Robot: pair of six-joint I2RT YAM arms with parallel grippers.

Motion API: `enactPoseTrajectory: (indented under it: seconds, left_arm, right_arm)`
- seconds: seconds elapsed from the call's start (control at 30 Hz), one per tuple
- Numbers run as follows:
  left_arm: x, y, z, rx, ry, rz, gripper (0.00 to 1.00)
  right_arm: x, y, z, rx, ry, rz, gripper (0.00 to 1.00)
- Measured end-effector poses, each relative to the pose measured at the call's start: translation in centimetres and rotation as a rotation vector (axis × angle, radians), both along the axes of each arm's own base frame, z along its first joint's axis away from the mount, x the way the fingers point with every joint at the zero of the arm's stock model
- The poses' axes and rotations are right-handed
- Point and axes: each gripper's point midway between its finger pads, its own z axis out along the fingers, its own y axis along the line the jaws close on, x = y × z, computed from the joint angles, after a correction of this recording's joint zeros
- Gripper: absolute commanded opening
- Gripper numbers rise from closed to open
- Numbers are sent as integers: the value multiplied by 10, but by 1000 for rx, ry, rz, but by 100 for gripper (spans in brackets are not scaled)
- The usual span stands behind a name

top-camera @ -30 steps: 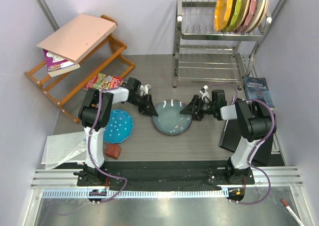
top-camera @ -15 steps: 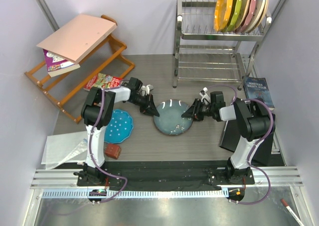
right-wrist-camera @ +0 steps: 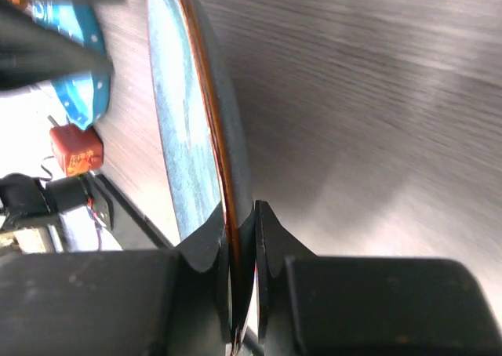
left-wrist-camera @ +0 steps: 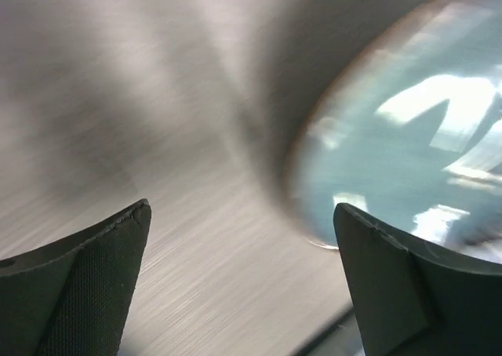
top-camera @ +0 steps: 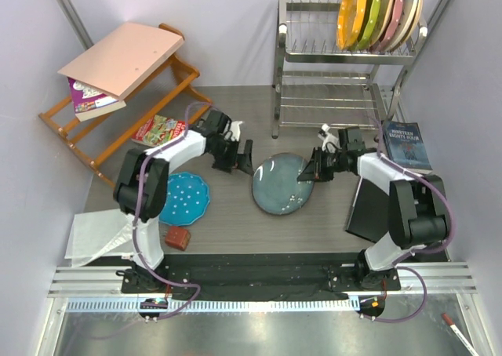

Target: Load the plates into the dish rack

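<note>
The round grey-blue speckled plate (top-camera: 278, 185) is tilted up off the table, its right rim pinched in my shut right gripper (top-camera: 313, 172). In the right wrist view that plate (right-wrist-camera: 188, 113) stands edge-on and the right gripper (right-wrist-camera: 241, 234) is clamped on its brown rim. My left gripper (top-camera: 241, 158) is open just left of the plate, with nothing between its fingers; the left wrist view has the gripper (left-wrist-camera: 241, 215) over bare table, with the plate (left-wrist-camera: 408, 152) at upper right. A blue dotted scalloped plate (top-camera: 184, 197) lies flat at the left. Orange (top-camera: 351, 15) and lime green (top-camera: 369, 15) plates stand in the chrome dish rack (top-camera: 333, 97).
Pink (top-camera: 390, 11) and cream (top-camera: 408, 11) plates share the rack's upper tier. A slanted wooden shelf (top-camera: 137, 109) with books stands at back left, a colourful book (top-camera: 163, 128) below it. A dark book (top-camera: 408, 144), a black slab (top-camera: 369, 207), a red-brown block (top-camera: 176, 237) and a plastic bag (top-camera: 98, 234) lie around.
My left gripper let go of the plate's left rim, opened and pulled back. My right gripper shut on the right rim and tipped the plate up, shifting it slightly right.
</note>
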Motion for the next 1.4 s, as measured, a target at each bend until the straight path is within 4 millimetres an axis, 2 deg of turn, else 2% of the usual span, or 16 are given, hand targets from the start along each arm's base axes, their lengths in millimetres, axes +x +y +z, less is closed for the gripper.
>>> enactPoseTrajectory:
  seconds: [0.1, 0.17, 0.3, 0.4, 0.43, 0.47, 0.5, 0.53, 0.6, 0.7, 0.8, 0.9, 1.0, 1.2, 1.33, 1.4]
  left_arm:
    - [21, 37, 24, 156, -172, 60, 100]
    - [32, 60, 51, 233, -288, 107, 99]
    - [53, 104, 131, 365, -550, 233, 100]
    - [59, 122, 166, 416, -655, 307, 100]
    - [59, 125, 169, 425, -665, 316, 99]
    - [59, 126, 169, 431, -664, 319, 100]
    - [58, 126, 166, 435, -657, 316, 99]
    - [57, 126, 161, 439, -644, 311, 100]
    - [54, 125, 151, 442, -616, 303, 99]
    - [53, 123, 143, 445, -593, 311, 99]
    - [55, 122, 135, 461, -576, 327, 100]
    - [56, 120, 124, 474, -552, 327, 100]
    - [55, 117, 122, 472, -545, 332, 100]
    - [54, 113, 122, 468, -550, 334, 99]
    - [52, 114, 119, 471, -550, 340, 99]
    - [52, 115, 118, 470, -547, 352, 100]
  right_arm:
    - [3, -9, 35, -49, -60, 41, 1]
    - [9, -12, 73, -77, -151, 75, 1]
    - [26, -17, 170, -119, -405, 116, 1]
    - [49, -23, 274, -175, -677, 94, 1]
    - [56, -25, 313, -192, -782, 69, 1]
    - [64, -30, 369, -211, -930, 20, 1]
    - [65, -31, 383, -214, -973, 6, 1]
    - [67, -36, 426, -221, -1089, -52, 1]
    - [67, -45, 482, -216, -1239, -159, 1]
    - [69, -62, 538, -216, -1385, -347, 1]
    - [85, -74, 565, -240, -1441, -523, 1]
    - [114, -77, 577, -317, -1476, -706, 1]
    - [143, -68, 563, -437, -1477, -819, 1]
    - [194, -44, 522, -650, -1447, -847, 1]
    - [219, -46, 504, -785, -1426, -854, 1]
    - [224, -50, 498, -836, -1413, -855, 1]
